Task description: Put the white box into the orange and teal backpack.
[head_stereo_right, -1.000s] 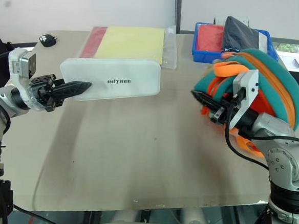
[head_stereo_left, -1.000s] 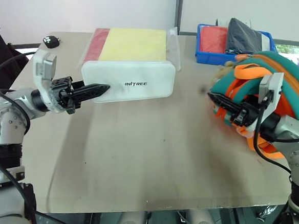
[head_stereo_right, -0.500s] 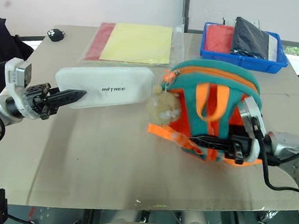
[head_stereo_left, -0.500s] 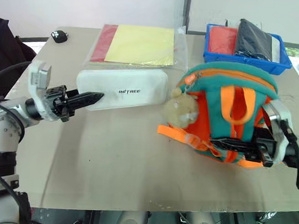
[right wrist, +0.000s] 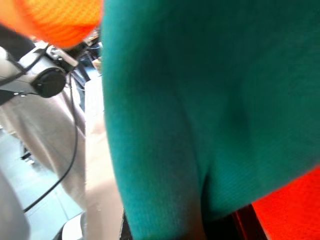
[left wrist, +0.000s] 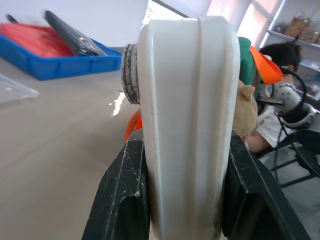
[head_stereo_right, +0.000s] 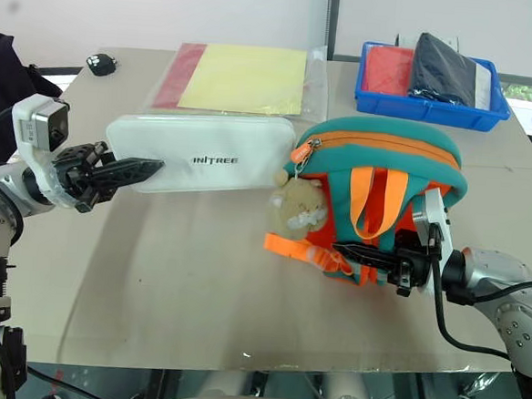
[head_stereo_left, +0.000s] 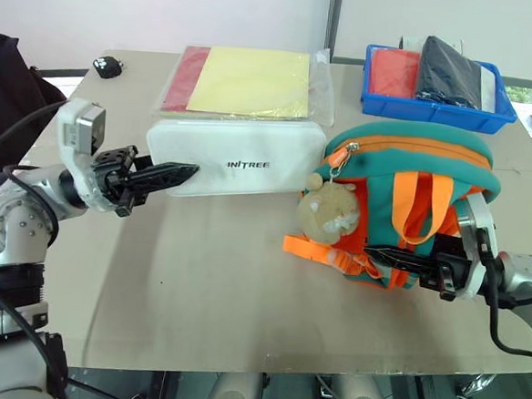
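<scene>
- Since half a second ago the orange and teal backpack point(head_stereo_left: 410, 202) has sunk a little lower at the right gripper point(head_stereo_right: 364, 255), and the white box point(head_stereo_left: 237, 156) sits nearer to it.
- Left gripper point(head_stereo_left: 172, 172) grasps the box by its end; the box reaches from the fingertips toward the backpack.
- Right gripper is clenched on the backpack's teal fabric (its zipper looks closed).
- Step in hand: bringing box and backpack together. Next the left gripper must carry the box on to the backpack, I judge.
</scene>
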You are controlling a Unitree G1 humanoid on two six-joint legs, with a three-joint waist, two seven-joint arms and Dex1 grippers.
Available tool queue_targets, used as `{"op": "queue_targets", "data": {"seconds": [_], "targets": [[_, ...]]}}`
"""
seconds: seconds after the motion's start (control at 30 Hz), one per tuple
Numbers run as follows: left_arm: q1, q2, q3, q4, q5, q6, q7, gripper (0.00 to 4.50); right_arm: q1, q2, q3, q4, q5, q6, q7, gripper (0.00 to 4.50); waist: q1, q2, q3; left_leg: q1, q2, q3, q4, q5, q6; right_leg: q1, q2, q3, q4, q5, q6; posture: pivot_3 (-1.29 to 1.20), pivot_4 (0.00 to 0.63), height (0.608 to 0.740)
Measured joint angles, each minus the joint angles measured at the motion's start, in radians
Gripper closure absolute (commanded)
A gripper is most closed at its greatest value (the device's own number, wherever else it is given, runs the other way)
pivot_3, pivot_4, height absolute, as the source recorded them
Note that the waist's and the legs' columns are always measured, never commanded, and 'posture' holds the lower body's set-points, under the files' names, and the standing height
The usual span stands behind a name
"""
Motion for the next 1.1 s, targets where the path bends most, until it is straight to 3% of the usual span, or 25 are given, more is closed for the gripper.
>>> {"op": "queue_targets", "data": {"seconds": [0.1, 0.27, 0.4, 0.57, 0.7, 1.1], "targets": [[-0.031, -0.02, -0.055, 0.02, 0.077, -0.105, -0.015, 3.44, -0.008, 0.016, 0.003, -0.001, -0.003, -0.004, -0.017, 4.4, 0.004, 0.0, 0.0, 0.0, 0.0, 0.0, 0.001, 0.0, 0.0, 0.001, 0.0, 0.0, 0.0, 0.0, 0.0, 0.0, 0.15, 0.74], [-0.154, -0.168, -0.157, 0.107, 0.236, -0.357, 0.033, 3.44, -0.034, 0.041, 0.027, -0.01, 0.008, -0.002, -0.039, 4.4, 0.026, -0.001, 0.0, 0.0, -0.001, -0.001, 0.004, 0.0, 0.0, 0.002, 0.0, -0.001, 0.001, 0.0, 0.0, 0.0, 0.15, 0.74], [-0.17, -0.163, -0.18, 0.107, 0.233, -0.358, -0.019, 3.44, -0.034, 0.045, 0.029, -0.013, 0.015, -0.003, -0.052, 4.4, 0.022, -0.001, 0.0, 0.0, -0.001, 0.0, 0.003, 0.0, 0.0, 0.001, 0.0, -0.001, 0.001, 0.0, 0.0, 0.0, 0.15, 0.74], [-0.164, -0.088, -0.249, 0.077, 0.21, -0.347, -0.128, 3.44, -0.016, 0.045, 0.03, -0.03, 0.02, -0.003, -0.058, 4.4, 0.014, -0.001, 0.0, 0.0, -0.001, -0.001, 0.002, 0.0, 0.0, 0.001, 0.0, -0.001, -0.001, 0.0, 0.0, 0.0, 0.15, 0.74], [-0.237, -0.075, -0.319, 0.118, 0.219, -0.376, -0.145, 3.44, -0.01, 0.05, 0.034, -0.031, 0.018, -0.003, -0.068, 4.4, 0.019, -0.001, 0.0, 0.0, -0.002, -0.002, 0.004, 0.0, 0.0, 0.002, 0.001, -0.003, 0.001, 0.0, 0.0, 0.0, 0.15, 0.74], [-0.372, -0.228, -0.456, 0.238, 0.298, -0.462, -0.155, 3.44, -0.017, 0.068, 0.06, -0.036, -0.011, -0.016, -0.085, 4.4, 0.009, -0.001, 0.0, 0.0, -0.002, -0.001, 0.004, 0.0, 0.0, 0.002, 0.003, -0.002, 0.003, 0.0, 0.0, 0.0, 0.15, 0.74]]}}
